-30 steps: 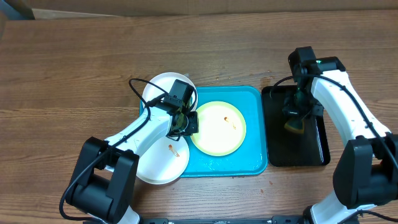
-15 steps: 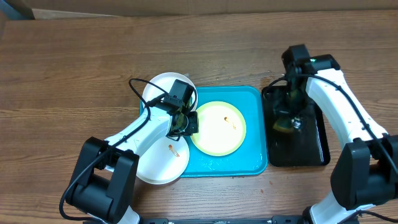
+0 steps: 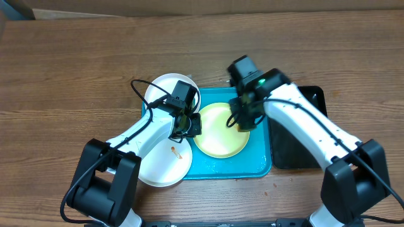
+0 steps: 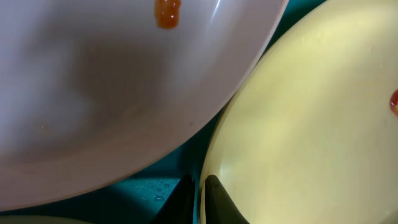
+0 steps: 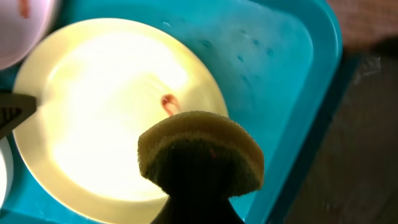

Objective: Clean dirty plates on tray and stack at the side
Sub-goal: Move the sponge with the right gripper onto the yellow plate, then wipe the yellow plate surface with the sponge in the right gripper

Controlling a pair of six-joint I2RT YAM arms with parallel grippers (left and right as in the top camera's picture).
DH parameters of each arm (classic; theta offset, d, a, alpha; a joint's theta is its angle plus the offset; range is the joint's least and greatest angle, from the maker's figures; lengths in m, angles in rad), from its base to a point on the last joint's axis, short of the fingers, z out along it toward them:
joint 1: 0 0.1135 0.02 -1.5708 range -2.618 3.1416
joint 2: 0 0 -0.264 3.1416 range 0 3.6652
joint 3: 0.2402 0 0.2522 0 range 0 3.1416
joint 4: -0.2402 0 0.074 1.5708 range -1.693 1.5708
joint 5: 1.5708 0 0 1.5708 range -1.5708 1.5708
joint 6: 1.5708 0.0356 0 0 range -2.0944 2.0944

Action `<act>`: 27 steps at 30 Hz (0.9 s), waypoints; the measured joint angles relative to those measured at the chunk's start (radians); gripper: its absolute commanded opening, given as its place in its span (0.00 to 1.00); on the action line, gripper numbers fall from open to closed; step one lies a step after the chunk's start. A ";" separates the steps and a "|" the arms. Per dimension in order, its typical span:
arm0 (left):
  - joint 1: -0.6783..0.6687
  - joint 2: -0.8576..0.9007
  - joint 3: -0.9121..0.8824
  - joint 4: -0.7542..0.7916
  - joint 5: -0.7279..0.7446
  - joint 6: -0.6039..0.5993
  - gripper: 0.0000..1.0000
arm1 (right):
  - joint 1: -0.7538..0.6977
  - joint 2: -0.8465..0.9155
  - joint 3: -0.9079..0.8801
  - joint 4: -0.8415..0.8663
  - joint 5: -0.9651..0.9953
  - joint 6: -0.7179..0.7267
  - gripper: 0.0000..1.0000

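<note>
Over turquoise tray [image 3: 252, 165]: right pincer [image 3: 242, 117] clamps rounded sponge [image 5: 199, 146]; left pincer [image 4: 200, 202] pinches rim of glossy pale-yellow plate [image 3: 218, 135].

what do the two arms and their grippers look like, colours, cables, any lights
Both arms have smooth white link shells with chunky black joints. The left arm carries a thin black cable looping out near its wrist. The right arm shows a small green light on its black wrist block. The left gripper and right gripper are black, with narrow dark fingers.
</note>
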State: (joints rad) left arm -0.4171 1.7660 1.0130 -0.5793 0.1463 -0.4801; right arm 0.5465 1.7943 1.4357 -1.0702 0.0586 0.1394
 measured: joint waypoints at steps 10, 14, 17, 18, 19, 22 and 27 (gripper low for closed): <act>0.000 0.000 0.000 0.000 0.000 0.000 0.11 | 0.071 0.000 -0.081 0.163 0.075 -0.074 0.04; 0.000 0.000 0.000 0.000 0.000 0.000 0.13 | 0.070 0.000 -0.136 0.212 0.099 -0.112 0.04; 0.000 0.000 0.000 0.000 0.000 0.000 0.13 | 0.070 0.001 -0.172 0.252 0.106 -0.127 0.06; 0.000 0.000 0.000 0.000 0.000 0.000 0.13 | 0.070 0.001 -0.184 0.265 0.106 -0.130 0.06; 0.000 0.000 0.000 0.000 0.000 0.000 0.13 | 0.070 0.001 -0.195 0.279 0.107 -0.133 0.07; 0.000 0.000 0.000 0.000 0.000 0.000 0.13 | 0.069 0.002 -0.227 0.336 0.108 -0.140 0.08; 0.000 0.000 0.000 0.000 0.000 0.000 0.14 | 0.069 0.002 -0.280 0.419 0.109 -0.143 0.09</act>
State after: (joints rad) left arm -0.4171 1.7660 1.0130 -0.5797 0.1463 -0.4801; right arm 0.6151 1.7966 1.1553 -0.6510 0.1677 -0.0032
